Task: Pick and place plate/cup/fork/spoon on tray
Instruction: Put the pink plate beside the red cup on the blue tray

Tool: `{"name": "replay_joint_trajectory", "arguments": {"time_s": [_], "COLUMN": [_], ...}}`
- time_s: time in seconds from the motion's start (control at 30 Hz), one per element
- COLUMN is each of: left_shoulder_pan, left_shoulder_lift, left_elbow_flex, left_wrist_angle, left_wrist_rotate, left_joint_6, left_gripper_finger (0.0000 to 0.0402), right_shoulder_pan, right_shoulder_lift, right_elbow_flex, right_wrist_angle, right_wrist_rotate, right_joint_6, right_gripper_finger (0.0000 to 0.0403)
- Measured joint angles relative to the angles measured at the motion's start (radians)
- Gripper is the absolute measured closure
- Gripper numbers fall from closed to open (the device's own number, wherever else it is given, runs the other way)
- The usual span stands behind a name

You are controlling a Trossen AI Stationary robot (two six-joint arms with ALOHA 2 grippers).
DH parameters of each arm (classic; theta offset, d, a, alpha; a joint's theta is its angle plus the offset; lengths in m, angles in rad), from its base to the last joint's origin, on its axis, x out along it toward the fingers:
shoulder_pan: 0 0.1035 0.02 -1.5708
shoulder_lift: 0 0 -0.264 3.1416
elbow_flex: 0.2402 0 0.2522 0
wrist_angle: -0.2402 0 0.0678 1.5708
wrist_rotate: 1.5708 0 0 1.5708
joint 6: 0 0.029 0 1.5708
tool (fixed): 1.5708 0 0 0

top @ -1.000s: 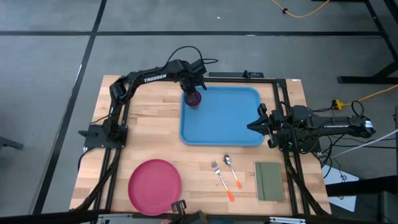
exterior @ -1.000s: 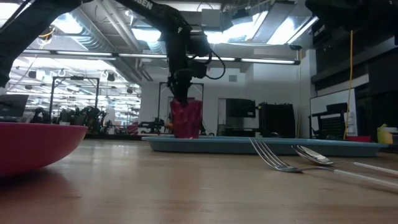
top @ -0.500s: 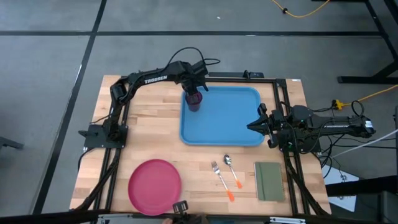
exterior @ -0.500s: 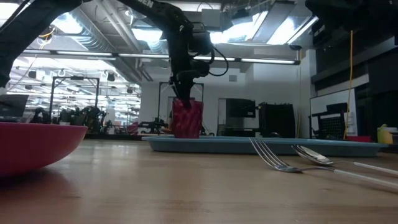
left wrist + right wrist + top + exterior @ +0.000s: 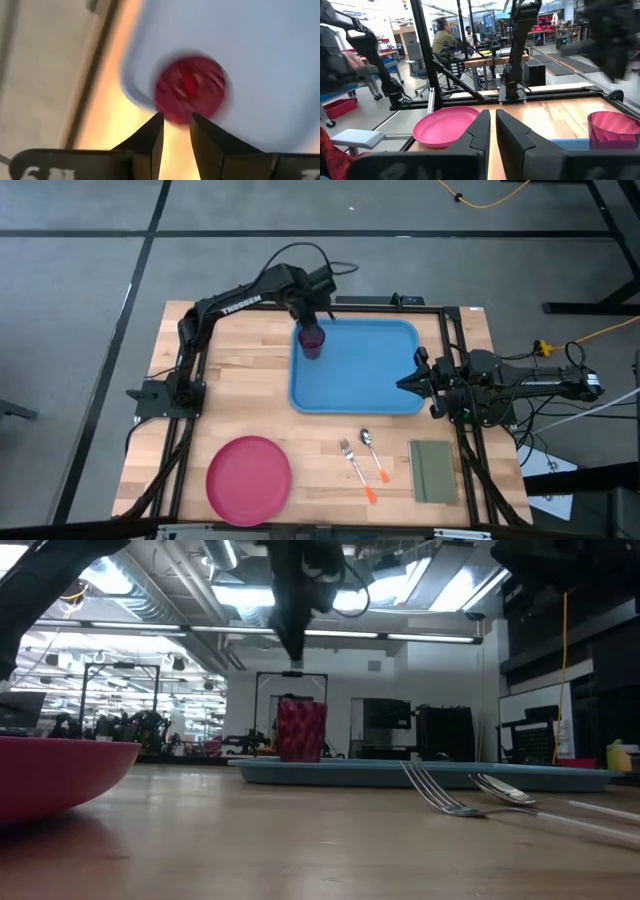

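My left pincer [image 5: 294, 665] hung directly above the small dark magenta tumbler [image 5: 311, 339], its fingers slightly apart and gripping nothing; clear air showed between fingertips and rim. The tumbler stood upright in the upper-left corner of the bright blue rectangular plastic tray [image 5: 370, 380].

My right pincer [image 5: 404, 383] waited at the tray's right edge, right of centre frame, fingers nearly together and empty.

The round pink-red plastic plate [image 5: 249, 479] lay on the wooden table [image 5: 240, 390] at lower left, below my left arm's base. The orange-handled fork [image 5: 354, 466] and orange-handled spoon [image 5: 373, 451] lay side by side at lower centre, handles slanting toward the lower right. I judged the plate nearer my left arm, the cutlery nearer my right.
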Motion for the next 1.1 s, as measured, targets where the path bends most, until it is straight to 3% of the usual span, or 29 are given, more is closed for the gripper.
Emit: {"name": "replay_joint_trajectory", "arguments": {"time_s": [0.13,0.4,0.67,0.87,1.1], "left_shoulder_pan": [-0.064,-0.253,-0.427,-0.543,-0.736], "left_shoulder_lift": [0.000,-0.059,-0.209,-0.409,-0.650], "left_elbow_flex": [0.033,-0.138,-0.478,-0.747,-1.073], "left_wrist_angle": [-0.168,-0.153,-0.156,-0.112,0.188], "left_wrist_rotate": [0.063,0.299,0.292,0.251,0.148], "left_joint_6": [-0.111,-0.103,-0.089,-0.375,-0.688], "left_gripper_finger": [0.0317,0.0316,0.0318,0.0321,0.0321], "right_shoulder_pan": [0.000,0.000,0.000,0.000,0.000], "right_shoulder_lift": [0.000,0.000,0.000,0.000,0.001], "right_elbow_flex": [0.000,0.000,0.000,0.000,0.000], "right_wrist_angle": [-0.003,-0.015,-0.021,-0.022,-0.022], "right_wrist_rotate": [0.000,0.000,0.000,0.000,0.000], "right_joint_6": [-0.001,0.001,0.027,0.026,0.024], "right_gripper_finger": [0.0367,0.0367,0.0367,0.0367,0.0367]}}
